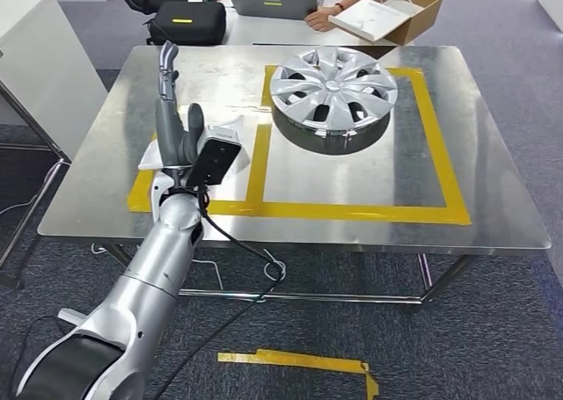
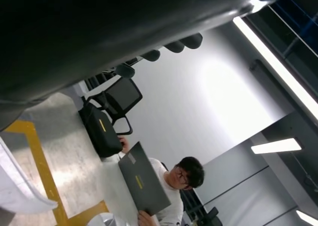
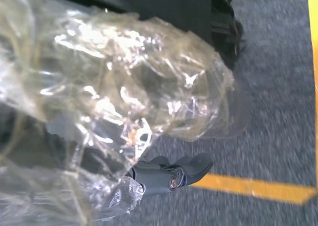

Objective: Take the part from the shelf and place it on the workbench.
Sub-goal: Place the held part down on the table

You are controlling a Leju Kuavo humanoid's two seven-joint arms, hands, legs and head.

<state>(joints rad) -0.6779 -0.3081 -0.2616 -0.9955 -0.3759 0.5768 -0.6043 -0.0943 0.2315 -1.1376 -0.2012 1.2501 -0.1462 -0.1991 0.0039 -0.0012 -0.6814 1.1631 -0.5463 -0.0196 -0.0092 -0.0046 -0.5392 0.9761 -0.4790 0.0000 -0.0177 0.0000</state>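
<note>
Left hand [image 1: 176, 123] is hovering, fingers spread, above white part [image 1: 151, 156]: probably light, thin, stiff, slick; edge-grip best. Right hand [image 3: 170, 175]: cannot tell.

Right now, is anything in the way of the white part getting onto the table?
Nothing visible is. The white part already seems to lie on the table, under the left hand, inside the small yellow-taped box. The hubcap sits apart from it, in the bigger box.
</note>
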